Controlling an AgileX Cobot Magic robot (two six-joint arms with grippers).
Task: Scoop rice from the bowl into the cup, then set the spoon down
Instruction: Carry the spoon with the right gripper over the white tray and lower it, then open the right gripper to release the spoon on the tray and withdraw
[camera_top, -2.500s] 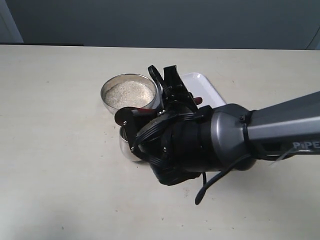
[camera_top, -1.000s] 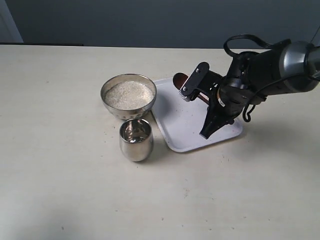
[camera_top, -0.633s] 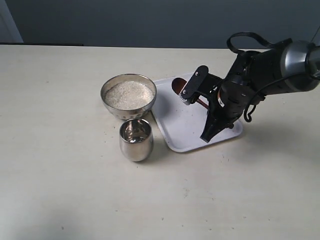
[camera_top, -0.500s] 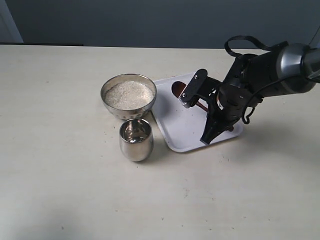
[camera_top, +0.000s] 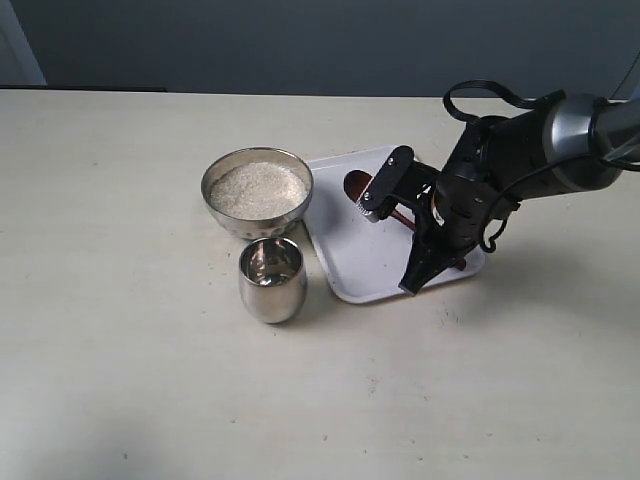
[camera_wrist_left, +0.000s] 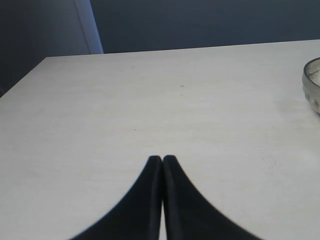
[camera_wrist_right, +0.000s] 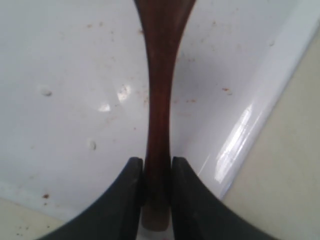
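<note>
The silver bowl (camera_top: 218, 205), heaped with off-white rice (camera_top: 258, 188), stands left of centre. Just in front of it is the steel cup (camera_top: 271, 285); its inside is too shiny for me to tell what it holds. My right gripper (camera_top: 428, 243) (camera_wrist_right: 156, 162) is shut on the slim handle of the reddish-brown spoon (camera_top: 356, 185) (camera_wrist_right: 159, 100), close to the handle's end. The spoon lies low across the white tray (camera_top: 352, 255), its oval end down at the tray's far side. My left gripper (camera_wrist_left: 161, 159) is shut on nothing over bare table and does not appear in the exterior view.
The white tray's rim (camera_wrist_right: 260, 107) runs close beside the spoon handle's end. The beige table (camera_top: 120, 380) stretches wide to the left and front. A sliver of the bowl (camera_wrist_left: 312, 85) shows in the left wrist view.
My right gripper left the spot over the cup and carried the spoon to the tray. Over the last second it lowered the spoon until its oval end met the tray. The left gripper is unchanged.
</note>
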